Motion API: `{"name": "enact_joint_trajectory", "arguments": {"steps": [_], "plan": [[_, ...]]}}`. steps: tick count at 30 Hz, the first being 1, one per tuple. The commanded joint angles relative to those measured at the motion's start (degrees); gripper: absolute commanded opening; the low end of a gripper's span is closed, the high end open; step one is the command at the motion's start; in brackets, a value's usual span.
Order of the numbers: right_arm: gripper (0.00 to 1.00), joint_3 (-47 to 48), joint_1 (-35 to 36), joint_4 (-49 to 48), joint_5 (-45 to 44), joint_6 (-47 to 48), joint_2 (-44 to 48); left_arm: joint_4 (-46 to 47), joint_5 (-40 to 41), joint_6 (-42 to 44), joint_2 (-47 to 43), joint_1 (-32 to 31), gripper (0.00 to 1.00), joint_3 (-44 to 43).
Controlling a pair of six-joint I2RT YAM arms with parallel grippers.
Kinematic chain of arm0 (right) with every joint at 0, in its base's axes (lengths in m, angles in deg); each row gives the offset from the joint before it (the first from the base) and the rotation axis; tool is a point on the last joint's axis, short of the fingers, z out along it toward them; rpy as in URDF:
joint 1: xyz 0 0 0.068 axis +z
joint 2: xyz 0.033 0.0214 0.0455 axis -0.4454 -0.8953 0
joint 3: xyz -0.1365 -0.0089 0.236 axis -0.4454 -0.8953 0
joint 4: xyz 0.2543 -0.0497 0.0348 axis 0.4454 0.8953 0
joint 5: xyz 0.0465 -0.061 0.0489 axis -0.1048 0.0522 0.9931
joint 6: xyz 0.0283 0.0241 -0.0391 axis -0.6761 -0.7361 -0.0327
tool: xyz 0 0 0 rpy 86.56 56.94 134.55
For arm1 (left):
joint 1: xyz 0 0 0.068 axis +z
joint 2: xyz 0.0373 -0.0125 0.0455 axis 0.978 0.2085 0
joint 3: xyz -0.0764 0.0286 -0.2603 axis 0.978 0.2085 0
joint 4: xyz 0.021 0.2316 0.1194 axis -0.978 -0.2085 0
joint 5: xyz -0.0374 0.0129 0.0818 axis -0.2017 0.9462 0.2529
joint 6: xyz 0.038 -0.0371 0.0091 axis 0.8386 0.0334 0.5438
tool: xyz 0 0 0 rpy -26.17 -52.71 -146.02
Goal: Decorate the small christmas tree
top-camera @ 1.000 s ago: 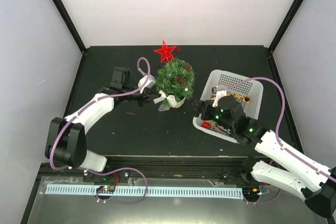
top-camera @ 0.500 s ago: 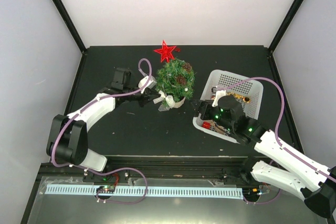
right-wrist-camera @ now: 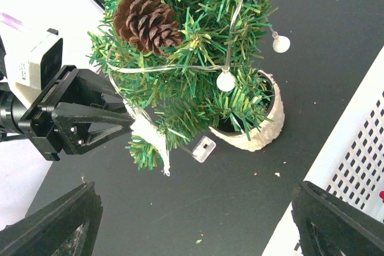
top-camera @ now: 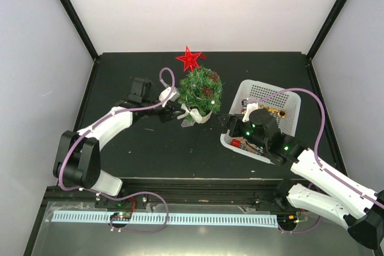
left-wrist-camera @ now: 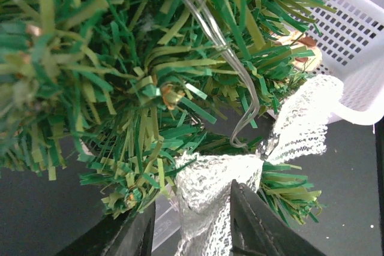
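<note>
The small christmas tree [top-camera: 201,90] stands in a cream pot [right-wrist-camera: 264,130] mid-table, carrying a pine cone [right-wrist-camera: 146,21] and a clear light wire [left-wrist-camera: 234,64]. A red star [top-camera: 189,59] sits on top of it. A white lace ribbon [left-wrist-camera: 210,190] hangs on a low left branch [right-wrist-camera: 150,136]. My left gripper [left-wrist-camera: 192,208] is at that branch, its jaws apart with the ribbon between them; a gap shows at the left finger. My right gripper [right-wrist-camera: 197,190] hovers wide open and holds nothing, between the tree and the white basket [top-camera: 240,97].
The basket [right-wrist-camera: 354,172] holds more ornaments at the right. Small white bulbs [right-wrist-camera: 225,81] dangle from the wire, and a clear tag [right-wrist-camera: 204,148] lies by the pot. Black frame rails border the table.
The left gripper's jaws have parted around the ribbon after being shut on it, having edged slightly closer to the tree. The right arm has not moved.
</note>
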Motion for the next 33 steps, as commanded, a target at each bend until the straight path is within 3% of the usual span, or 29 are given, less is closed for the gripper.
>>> {"name": "enact_joint_trajectory", "arguments": {"steps": [1, 14, 27, 29, 33], "plan": [[0.87, -0.01, -0.55, -1.11, 0.67, -0.20, 0.32, 0.41, 0.32, 0.62, -1.48, -0.39, 0.39, -1.36], [0.87, -0.92, -0.59, -1.33, 1.08, -1.23, 1.69, -2.92, 2.30, 2.63, -5.35, -0.39, 0.66, -1.75], [0.87, -1.98, -0.54, -1.08, 1.36, -1.83, 3.59, -7.06, 7.58, 5.67, -10.39, -0.30, 0.67, -1.79], [0.87, -2.06, -0.54, -1.19, 1.51, -1.96, 3.50, -7.81, 7.91, 6.57, -10.40, -0.29, 0.62, -2.01], [0.87, -2.23, -0.57, -1.35, 1.81, -2.05, 3.42, -10.90, 4.75, 9.45, -13.19, -0.36, 0.26, -2.18]]}}
